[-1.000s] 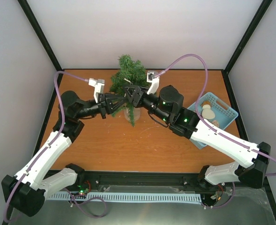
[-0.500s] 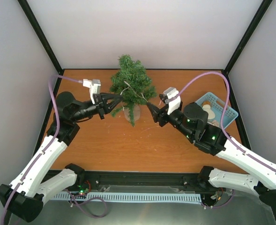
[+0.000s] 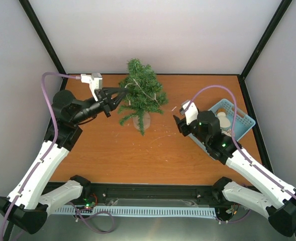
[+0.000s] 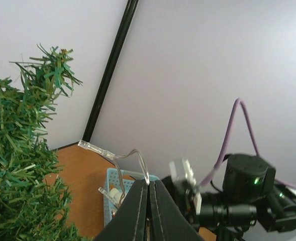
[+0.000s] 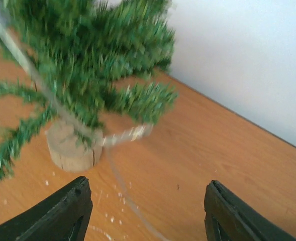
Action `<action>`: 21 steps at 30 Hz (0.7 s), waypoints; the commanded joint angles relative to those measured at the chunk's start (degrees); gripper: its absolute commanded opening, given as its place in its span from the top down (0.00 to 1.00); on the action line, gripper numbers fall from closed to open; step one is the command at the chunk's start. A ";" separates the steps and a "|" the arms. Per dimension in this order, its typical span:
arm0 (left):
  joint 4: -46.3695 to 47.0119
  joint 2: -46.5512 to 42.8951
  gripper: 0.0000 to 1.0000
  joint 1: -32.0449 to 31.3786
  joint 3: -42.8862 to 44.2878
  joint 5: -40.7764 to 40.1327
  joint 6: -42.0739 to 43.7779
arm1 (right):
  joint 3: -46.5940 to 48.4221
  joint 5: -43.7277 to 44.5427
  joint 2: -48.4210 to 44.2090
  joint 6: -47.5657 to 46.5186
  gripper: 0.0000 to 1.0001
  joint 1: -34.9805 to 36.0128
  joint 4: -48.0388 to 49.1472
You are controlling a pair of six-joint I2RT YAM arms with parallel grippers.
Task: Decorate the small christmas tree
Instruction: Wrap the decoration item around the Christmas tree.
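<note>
TOP: small christmas tree [image 3: 141,95] at 12 o'clock of table [image 3: 137,155], near far edge; left gripper [image 3: 121,93] at its 9 o'clock, at the branch tips; right gripper [image 3: 177,120] at 4 o'clock, open table between | LEFT WRIST: jaws shut, pinching clear strand [image 4: 132,153] | RIGHT WRIST: jaws wide, empty.

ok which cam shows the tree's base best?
Right wrist: the base stands in plain sight, slightly blurred. Top external only glimpses it under branches. Left wrist shows branches, no base.
</note>
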 commanded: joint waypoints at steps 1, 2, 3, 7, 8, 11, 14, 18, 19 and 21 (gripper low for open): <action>-1.04 1.25 0.99 -0.42 4.41 -1.33 1.57 | -4.54 -0.63 0.22 -4.64 0.38 -1.04 6.35; -1.11 1.43 0.99 -0.42 4.72 -1.45 1.66 | -4.54 -1.10 0.70 -4.70 0.38 -1.97 5.84; -1.19 1.52 0.99 -0.42 4.95 -1.57 1.68 | -4.39 -3.04 1.14 -4.73 0.38 -2.99 5.11; -1.04 1.88 0.99 -0.42 5.26 -1.88 1.60 | -6.05 -6.16 2.29 -6.66 0.38 -5.16 6.82; -1.02 1.97 0.99 -0.42 5.19 -1.95 1.47 | -6.80 -6.25 2.55 -7.73 0.39 -5.31 8.36; -0.43 1.92 0.99 -0.41 5.04 -2.02 0.97 | -8.96 -7.71 3.42 -11.16 0.38 -5.46 13.49; 0.01 2.00 0.99 -0.39 4.97 -2.08 0.63 | -8.95 -8.73 5.69 -13.94 0.37 -5.61 14.80; -0.24 2.07 0.99 -0.42 5.17 -2.06 0.63 | -7.65 -7.32 8.64 -15.30 0.40 -5.81 14.04; -0.25 1.97 0.99 -0.42 5.05 -2.16 0.69 | -7.49 -7.36 8.91 -15.62 0.43 -5.81 13.90; -0.49 1.76 0.99 -0.42 5.08 -2.58 0.98 | -7.24 -6.12 8.77 -16.05 0.54 -5.81 13.73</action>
